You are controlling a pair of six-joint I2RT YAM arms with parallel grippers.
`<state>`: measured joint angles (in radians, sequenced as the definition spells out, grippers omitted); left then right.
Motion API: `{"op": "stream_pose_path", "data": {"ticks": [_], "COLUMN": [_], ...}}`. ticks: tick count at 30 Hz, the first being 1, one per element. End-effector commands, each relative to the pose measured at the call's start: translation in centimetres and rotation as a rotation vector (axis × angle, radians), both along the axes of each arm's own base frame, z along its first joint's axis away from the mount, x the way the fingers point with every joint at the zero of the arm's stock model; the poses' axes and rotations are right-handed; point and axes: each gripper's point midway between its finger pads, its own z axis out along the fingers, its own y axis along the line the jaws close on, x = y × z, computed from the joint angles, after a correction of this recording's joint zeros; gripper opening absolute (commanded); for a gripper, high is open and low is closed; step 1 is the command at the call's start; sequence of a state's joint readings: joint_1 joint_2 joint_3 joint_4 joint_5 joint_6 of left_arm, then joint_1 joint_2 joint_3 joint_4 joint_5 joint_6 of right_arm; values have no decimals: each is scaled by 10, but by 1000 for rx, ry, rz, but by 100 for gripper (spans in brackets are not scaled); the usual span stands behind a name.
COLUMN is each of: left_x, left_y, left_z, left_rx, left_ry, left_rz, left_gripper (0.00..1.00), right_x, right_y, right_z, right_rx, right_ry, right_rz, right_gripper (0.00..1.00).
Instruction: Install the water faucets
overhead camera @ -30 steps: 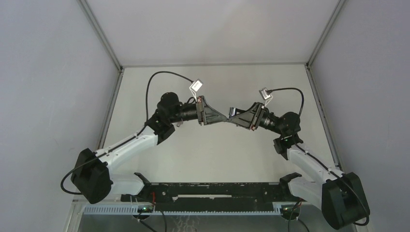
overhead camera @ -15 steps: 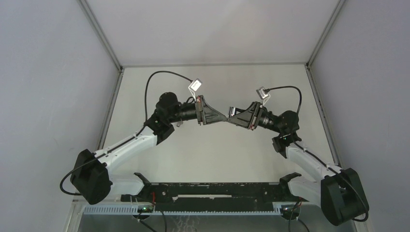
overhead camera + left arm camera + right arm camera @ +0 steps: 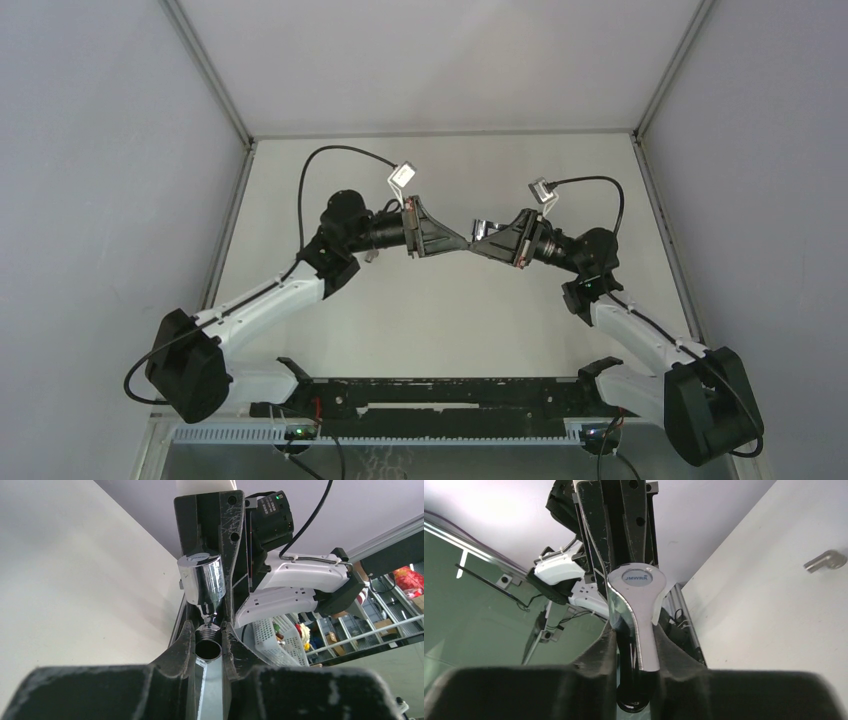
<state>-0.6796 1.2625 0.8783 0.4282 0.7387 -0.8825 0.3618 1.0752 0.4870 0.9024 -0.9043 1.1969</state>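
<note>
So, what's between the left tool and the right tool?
The shiny chrome faucet cylinder, its stem pointing into the threaded metal fitting pinched in the left tool; left wrist view.

Gleams mirror-silver across the faucet handle (image 3: 636,610), with a pale grey round badge lettered in blue. Shows dull silver on the threaded stem (image 3: 207,637). Matte black, scuffed grey, on the left pincer (image 3: 206,627) and right pincer (image 3: 635,630). Off-white on the tabletop (image 3: 450,320).

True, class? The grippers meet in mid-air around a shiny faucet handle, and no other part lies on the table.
No: the right wrist view shows a small bent silver piece lying on the table. The left gripper and right gripper do meet in mid-air around the faucet handle.
</note>
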Motion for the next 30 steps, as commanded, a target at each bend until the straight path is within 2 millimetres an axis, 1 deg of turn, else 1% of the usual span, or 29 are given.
{"op": "stream_pose_path", "data": {"ticks": [1, 2, 6, 9, 10, 12, 16, 18, 19, 20, 22, 24, 26, 30], "left_x": [-4, -4, -3, 2, 4, 8, 15, 21, 26, 30, 34, 40, 49, 74], "left_y": [1, 1, 2, 2, 2, 3, 4, 8, 12, 17, 28, 44, 64, 110], "left_z": [9, 9, 10, 8, 4, 3, 6, 4, 4, 2, -1, -15, -32, -66], "left_rx": [-37, -38, -36, -14, 10, 34, 53, 78, 94, 115, 144, 220, 343, 595], "left_ry": [-30, -30, -30, -24, -14, -14, -10, -3, -8, -5, -2, 22, 17, -22], "left_rz": [-13, -13, -2, 22, 34, 56, 84, 107, 132, 153, 181, 245, 345, 578], "left_gripper": [0, 0, 0, 0, 3, 19, 61, 77, 80, 82, 86, 97, 99, 99], "right_x": [-6, -5, -4, -3, -3, -4, -5, -4, -2, 0, 3, 5, 6, 9], "right_y": [4, 4, 3, 1, 0, -2, -4, -8, -11, -14, -22, -30, -36, -47], "right_z": [23, 22, 19, 21, 21, 21, 15, 13, 8, 9, 4, 1, -2, -11], "right_rx": [27, 24, 7, -2, -6, -14, -45, -64, -89, -95, -133, -171, -224, -341], "right_ry": [-94, -83, -76, -93, -93, -95, -70, -73, -64, -83, -80, -92, -101, -135], "right_rz": [24, 18, -5, -43, -52, -64, -86, -126, -156, -192, -257, -313, -358, -412], "right_gripper": [6, 0, 0, 0, 0, 0, 0, 0, 0, 0, 0, 0, 0, 0]}}
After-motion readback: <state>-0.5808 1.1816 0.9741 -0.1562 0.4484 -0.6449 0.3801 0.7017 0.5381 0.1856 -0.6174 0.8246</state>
